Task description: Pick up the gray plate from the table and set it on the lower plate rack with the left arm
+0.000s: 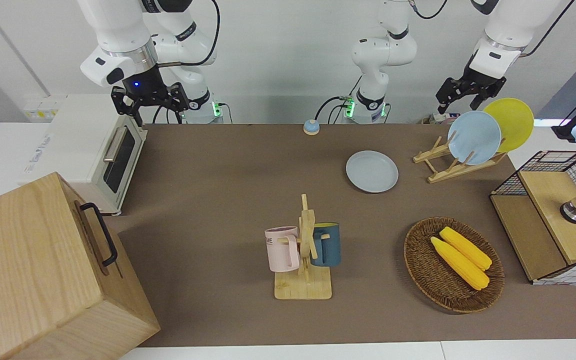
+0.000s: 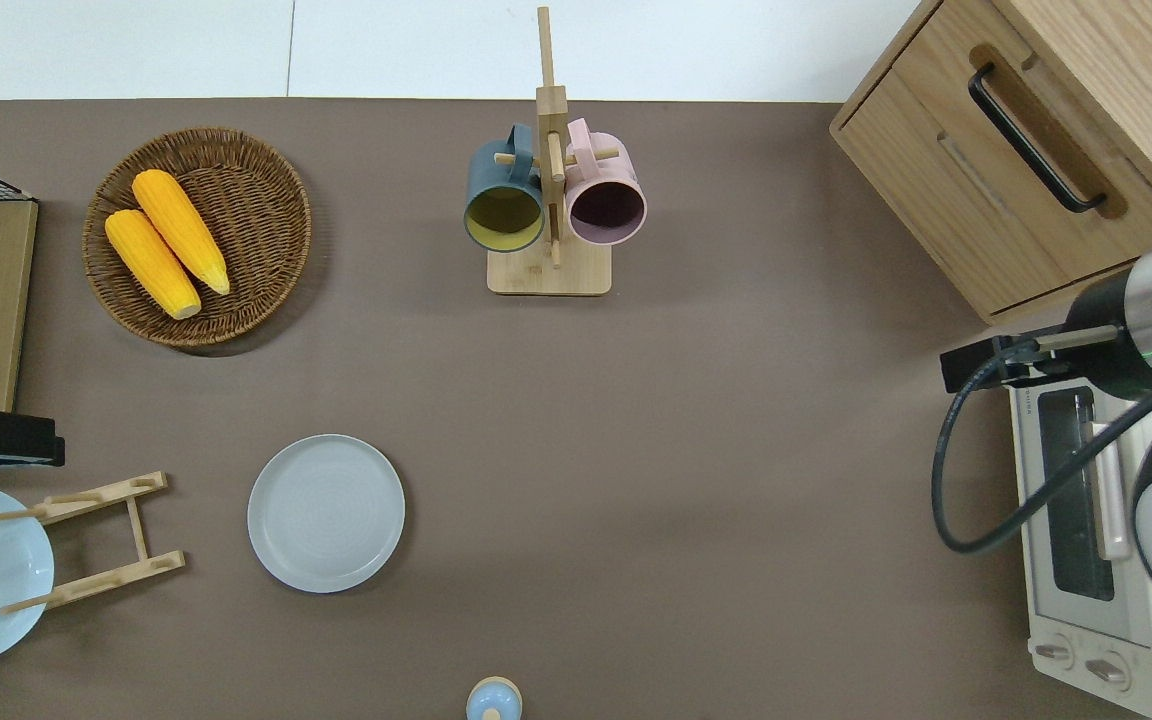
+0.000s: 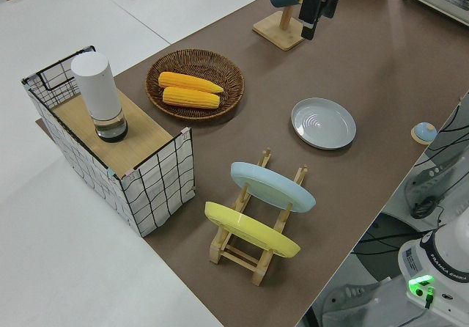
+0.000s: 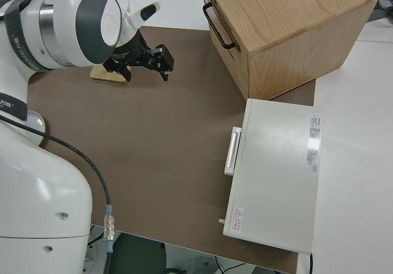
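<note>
Left gripper (image 1: 460, 96), upper right of the front view, seemingly open and empty: lower onto gray plate (image 1: 372, 171) rim, centre frame, pinching edge squarely.

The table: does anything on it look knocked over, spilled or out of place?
Nothing stands out. The gray plate lies flat on the table beside the plate rack, which holds the light blue plate and yellow plate leaning on their pegs. Both mugs hang on their stand, and the corn sits in its basket.
</note>
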`<action>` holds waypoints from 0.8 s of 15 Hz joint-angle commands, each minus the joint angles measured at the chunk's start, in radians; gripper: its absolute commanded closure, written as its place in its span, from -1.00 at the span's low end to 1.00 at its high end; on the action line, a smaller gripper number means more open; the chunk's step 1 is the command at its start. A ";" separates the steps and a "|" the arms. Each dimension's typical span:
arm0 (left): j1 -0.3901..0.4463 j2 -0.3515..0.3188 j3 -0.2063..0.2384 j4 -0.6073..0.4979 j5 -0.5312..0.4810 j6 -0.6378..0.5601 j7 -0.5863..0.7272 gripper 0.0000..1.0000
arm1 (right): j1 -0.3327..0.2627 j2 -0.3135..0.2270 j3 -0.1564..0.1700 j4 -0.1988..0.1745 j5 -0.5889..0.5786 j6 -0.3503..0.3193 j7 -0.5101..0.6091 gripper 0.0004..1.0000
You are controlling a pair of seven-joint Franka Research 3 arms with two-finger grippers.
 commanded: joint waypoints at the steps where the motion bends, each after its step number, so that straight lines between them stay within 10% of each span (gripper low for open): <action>1: -0.013 0.018 0.010 0.013 0.011 -0.016 -0.048 -0.98 | -0.019 -0.003 0.017 0.009 -0.001 -0.014 0.012 -0.97; 12: -0.012 0.000 0.006 -0.059 0.006 0.043 -0.050 -0.98 | -0.020 -0.003 0.017 0.009 -0.001 -0.014 0.012 -0.97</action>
